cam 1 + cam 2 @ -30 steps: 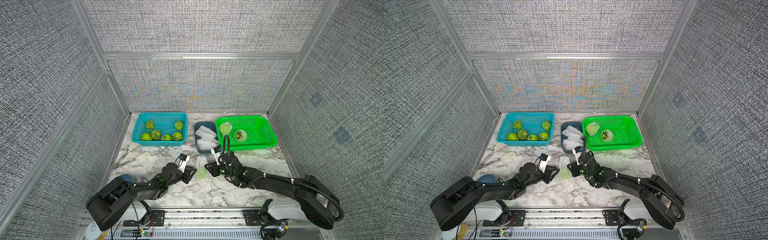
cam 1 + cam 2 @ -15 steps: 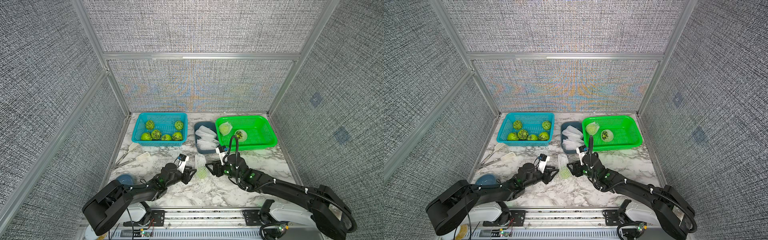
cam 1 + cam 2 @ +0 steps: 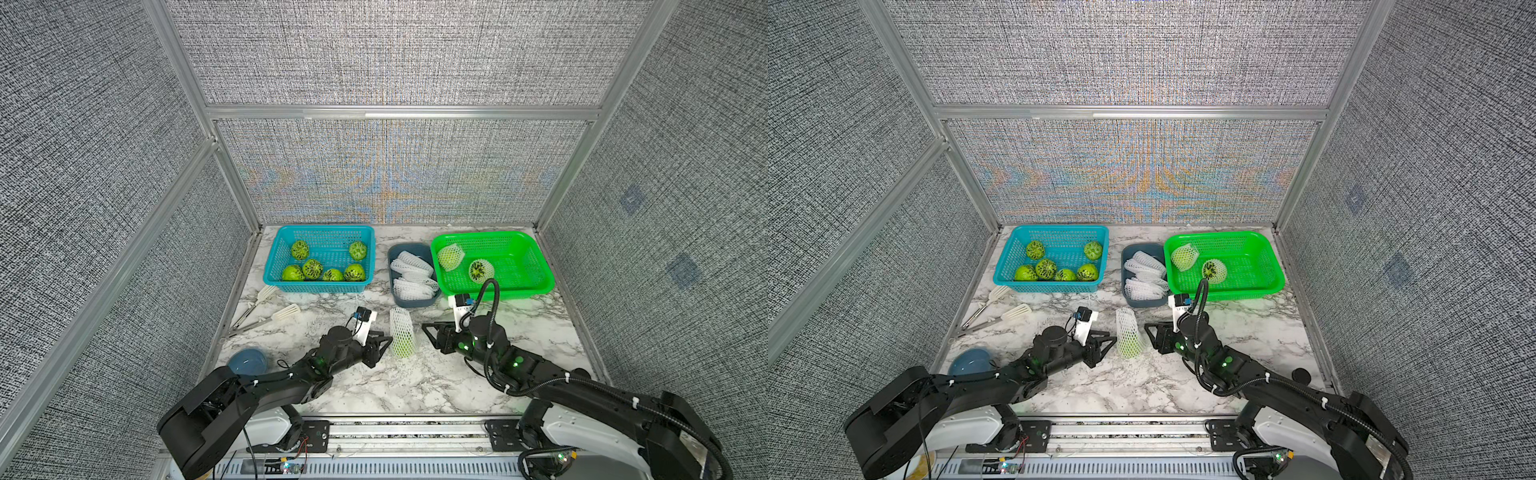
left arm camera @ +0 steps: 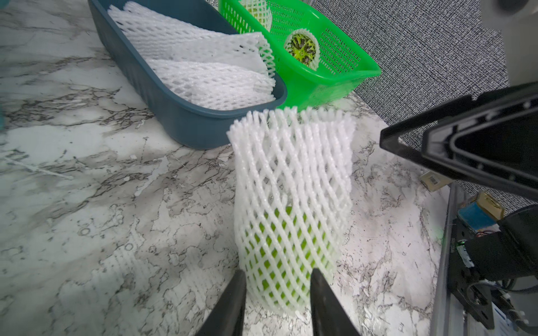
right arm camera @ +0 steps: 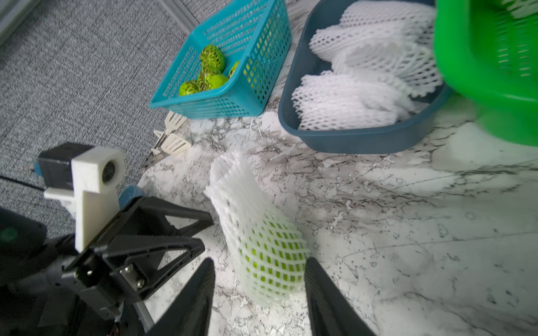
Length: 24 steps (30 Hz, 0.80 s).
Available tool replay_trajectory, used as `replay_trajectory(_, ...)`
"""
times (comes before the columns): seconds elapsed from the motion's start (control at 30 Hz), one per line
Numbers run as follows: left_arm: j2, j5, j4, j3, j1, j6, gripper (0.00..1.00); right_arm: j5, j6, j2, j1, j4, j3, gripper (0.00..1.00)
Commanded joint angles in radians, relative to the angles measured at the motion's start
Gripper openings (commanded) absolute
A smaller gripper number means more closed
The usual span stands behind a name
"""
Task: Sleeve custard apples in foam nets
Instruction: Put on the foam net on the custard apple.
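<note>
One custard apple in a foam net (image 3: pixel 402 341) (image 3: pixel 1128 338) stands on the marble table between my two arms, the net's empty upper part rising above the fruit. To its left, my left gripper (image 3: pixel 382 349) (image 4: pixel 276 275) is open, tips just short of the net's base (image 4: pixel 288 232). On the other side my right gripper (image 3: pixel 432 338) (image 5: pixel 259 263) is open too, a small gap away from the net (image 5: pixel 262 244). Several bare custard apples (image 3: pixel 312 268) lie in the blue basket (image 3: pixel 324 228). Spare foam nets (image 3: pixel 409 272) fill the dark tray (image 3: pixel 415 302).
The green basket (image 3: pixel 482 235) at the back right holds two sleeved fruits (image 3: pixel 451 256) (image 3: pixel 481 270). White slotted tongs (image 3: pixel 266 311) lie at the left, in front of the blue basket. A blue bowl (image 3: pixel 248 360) sits near the left edge.
My right gripper has opened, let go of the net and drawn back to the right. The sleeved fruit stays standing. The left gripper has barely moved.
</note>
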Motion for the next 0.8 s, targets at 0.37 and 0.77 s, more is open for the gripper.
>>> replay_trajectory(0.37,0.084,0.044,0.014,0.037,-0.004,-0.023,0.39,-0.113,0.138,0.273,-0.058,0.013,0.101,0.59)
replay_trajectory(0.77,0.159,0.052,0.050,0.055,-0.035,-0.042,0.39,-0.167,0.219,0.451,-0.043,0.209,0.025,0.57)
